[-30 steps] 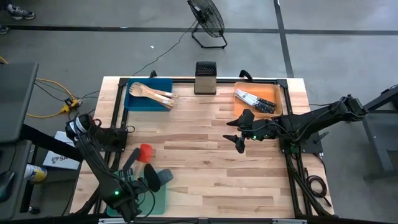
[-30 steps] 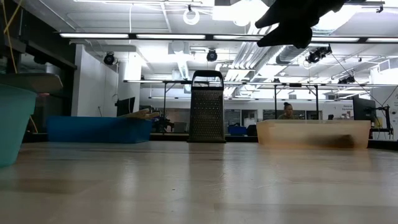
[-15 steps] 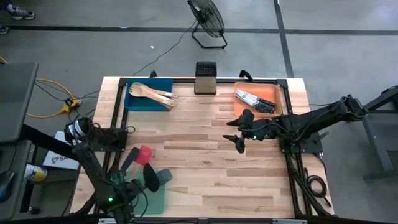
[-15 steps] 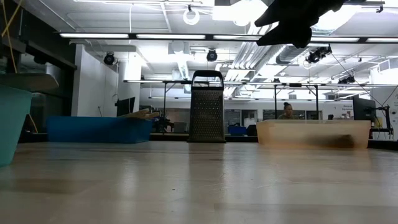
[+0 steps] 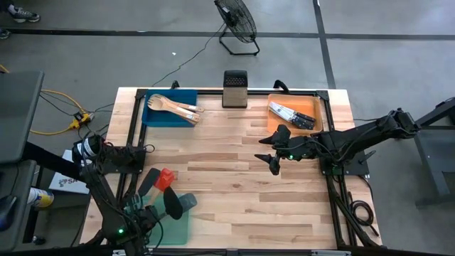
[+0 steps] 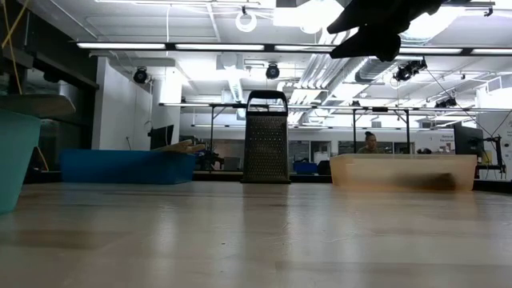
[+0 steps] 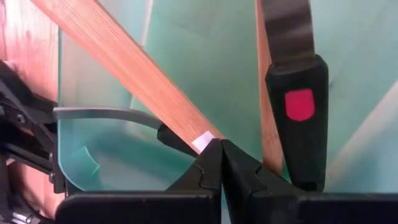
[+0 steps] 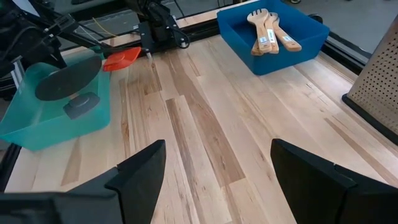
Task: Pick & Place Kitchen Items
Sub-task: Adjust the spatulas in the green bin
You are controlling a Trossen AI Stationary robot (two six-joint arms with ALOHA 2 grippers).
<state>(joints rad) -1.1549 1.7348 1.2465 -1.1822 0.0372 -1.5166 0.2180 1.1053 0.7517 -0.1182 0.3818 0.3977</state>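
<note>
Nearest, green tray (image 5: 181, 229) at front-left corner holds black and grey spatulas (image 5: 173, 204), red one (image 5: 166, 178) sticking out over its rim. Left gripper (image 7: 221, 163) sits w/ fingers pressed together over that tray, nothing clamped. Mid-table bare wood, lots of room. Right gripper (image 5: 274, 161) hovers there, fingers spread wide, empty. Far edge: blue tray (image 5: 152, 116) w/ wooden spoons (image 5: 174, 105), grater (image 5: 234, 89), orange tray (image 5: 316, 108) w/ knives (image 5: 291, 114).
</note>
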